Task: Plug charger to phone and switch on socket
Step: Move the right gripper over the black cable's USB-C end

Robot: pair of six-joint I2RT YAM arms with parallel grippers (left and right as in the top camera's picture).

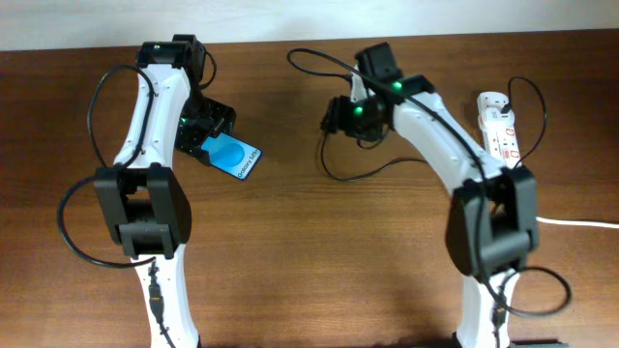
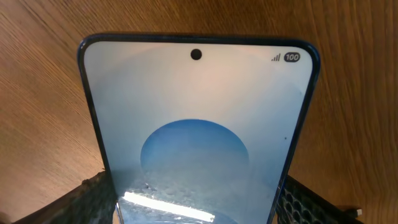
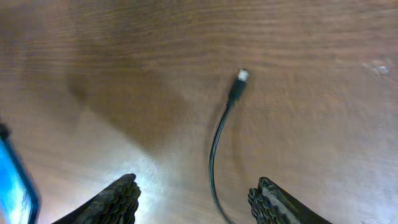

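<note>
The phone (image 1: 238, 158), with a black frame and a blue screen, is held left of centre above the table. It fills the left wrist view (image 2: 196, 112). My left gripper (image 1: 211, 133) (image 2: 196, 208) is shut on its middle, one finger on each side. The charger (image 1: 332, 172), a thin black cable, loops across the table centre. In the right wrist view its connector (image 3: 241, 75) lies on the wood ahead of my right gripper (image 3: 196, 199) (image 1: 340, 114). That gripper is open and hovers with the cable (image 3: 213, 149) running between its fingers, untouched. The socket (image 1: 499, 126) lies at the far right.
A thick white cord (image 1: 580, 223) runs from the socket off the right edge. The phone's edge shows at the left of the right wrist view (image 3: 15, 186). Bare brown wood (image 1: 319, 251) lies in front of both arms.
</note>
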